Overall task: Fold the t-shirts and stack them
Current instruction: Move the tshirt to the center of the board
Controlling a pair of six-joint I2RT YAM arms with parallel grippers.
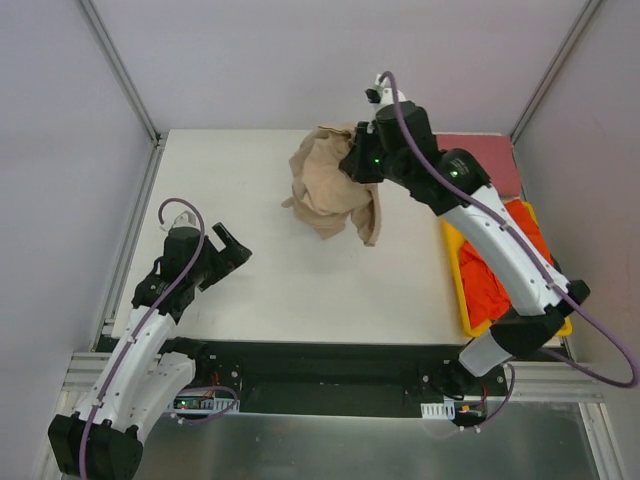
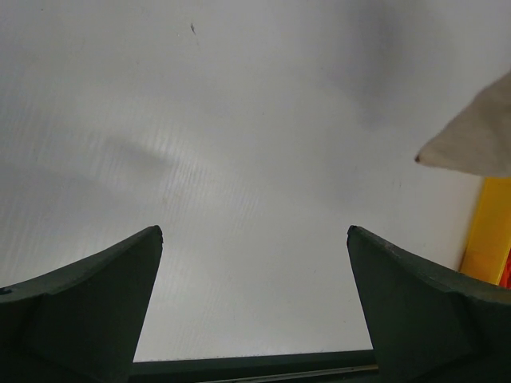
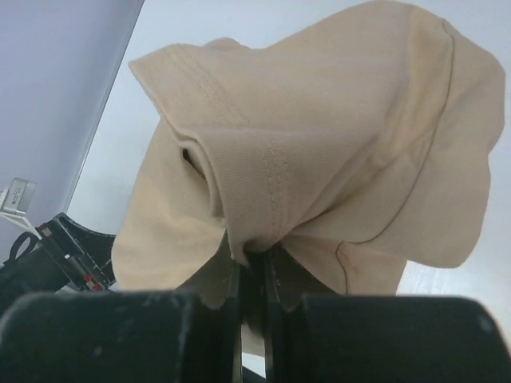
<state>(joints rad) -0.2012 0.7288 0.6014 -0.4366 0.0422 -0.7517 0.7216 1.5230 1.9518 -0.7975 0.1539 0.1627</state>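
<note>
Above table (image 1: 300, 290), right fingers (image 3: 104, 339) pinch t-shirt (image 3: 319, 120) (tan).

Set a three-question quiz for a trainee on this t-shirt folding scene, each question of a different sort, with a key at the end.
1. True or false: the left gripper holds the tan cloth t-shirt.
2. What lies in the yellow plastic tray? A) the bright orange-red cloth t-shirt B) a blue towel C) a white cup
3. Fill in: the right gripper is shut on the ____ t-shirt.
Key: 1 false; 2 A; 3 tan.
</note>
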